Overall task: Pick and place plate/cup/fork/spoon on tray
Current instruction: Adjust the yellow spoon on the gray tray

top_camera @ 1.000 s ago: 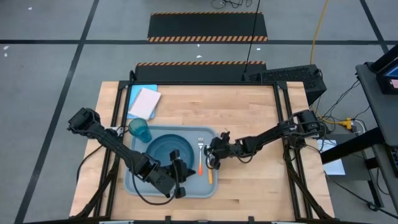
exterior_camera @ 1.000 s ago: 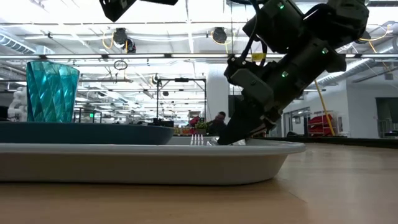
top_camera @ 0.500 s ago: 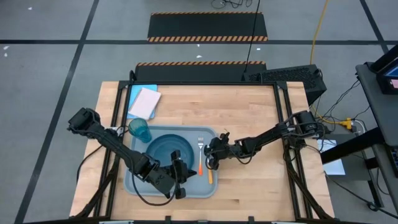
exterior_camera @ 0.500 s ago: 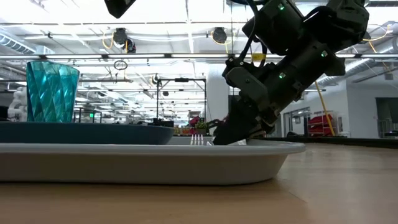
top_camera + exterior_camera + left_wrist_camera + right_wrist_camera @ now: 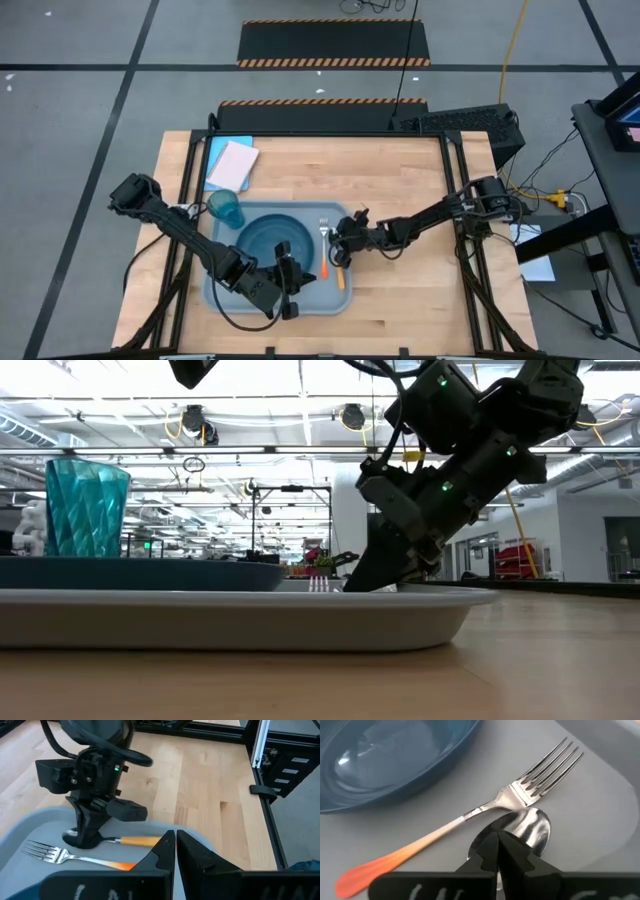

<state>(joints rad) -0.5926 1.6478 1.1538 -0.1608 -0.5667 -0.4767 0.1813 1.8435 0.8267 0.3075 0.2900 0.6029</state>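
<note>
The pale grey-blue tray (image 5: 225, 290) lies on the table's near left part. On it are the teal-blue plate (image 5: 262, 240), the fork (image 5: 323, 248) and the spoon (image 5: 340, 272), side by side right of the plate. The translucent teal cup (image 5: 225, 208) stands at the tray's far left corner. My right gripper (image 5: 341, 250) is shut on the spoon over the tray's right part. My left gripper (image 5: 290, 290) is shut and empty over the tray's near part, close to the plate. My right gripper has its shut fingertips (image 5: 496, 842) at the spoon's neck, right behind the bowl (image 5: 525, 827); the tips hide the place of contact. The fingers slant down from the table's right side. The spoon lies flat on the tray, its orange handle (image 5: 140, 840) toward the near edge.
A flat blue-and-pink rectangle (image 5: 230, 165) lies at the table's far left. Bare wood (image 5: 420, 290) stretches right of the tray. The fork's tines (image 5: 552, 762) lie close beside the spoon's bowl.
My right gripper has shifted a little over the tray's right part, staying shut and low. The spoon's handle has swung slightly toward the table's right edge.
</note>
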